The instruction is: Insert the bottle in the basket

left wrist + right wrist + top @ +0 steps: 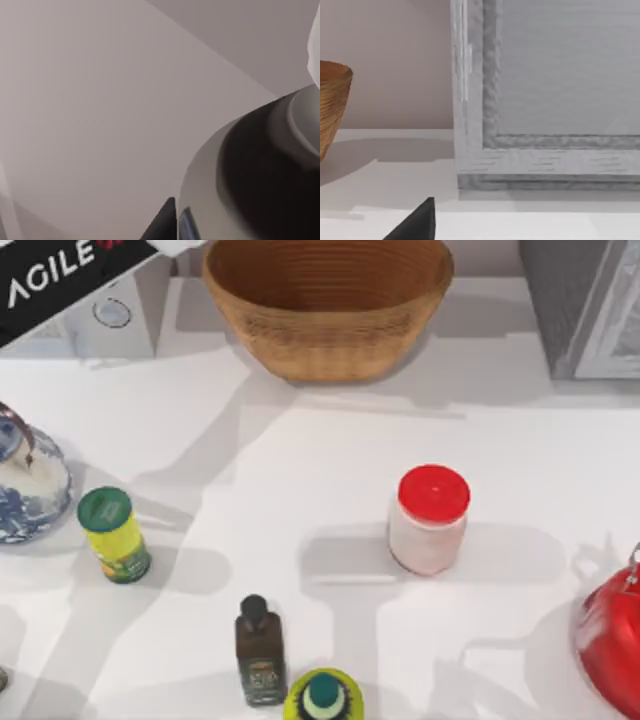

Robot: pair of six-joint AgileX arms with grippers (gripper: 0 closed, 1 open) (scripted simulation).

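The basket [328, 302] is a wide tan wicker bowl at the back middle of the table in the top view; its side also appears in the right wrist view as the basket [332, 107]. The bottle is at the front of the table in the top view. A black part of my left arm [60, 275] with white lettering crosses the back left corner. A dark finger [165, 222] of my left gripper shows against a plain wall and a rounded grey-black body. Over the white tabletop, a dark finger [417, 222] of my right gripper sits near a grey framed box.
A red-lidded white jar [430, 518] stands right of centre. A yellow-green jar [113, 534] stands at the left, and a dark olive bottle [259, 652] and a yellow-green container [323, 697] at the front. A blue-white vase [25, 485], a red kettle [612, 640] and a grey box [585, 305] line the edges.
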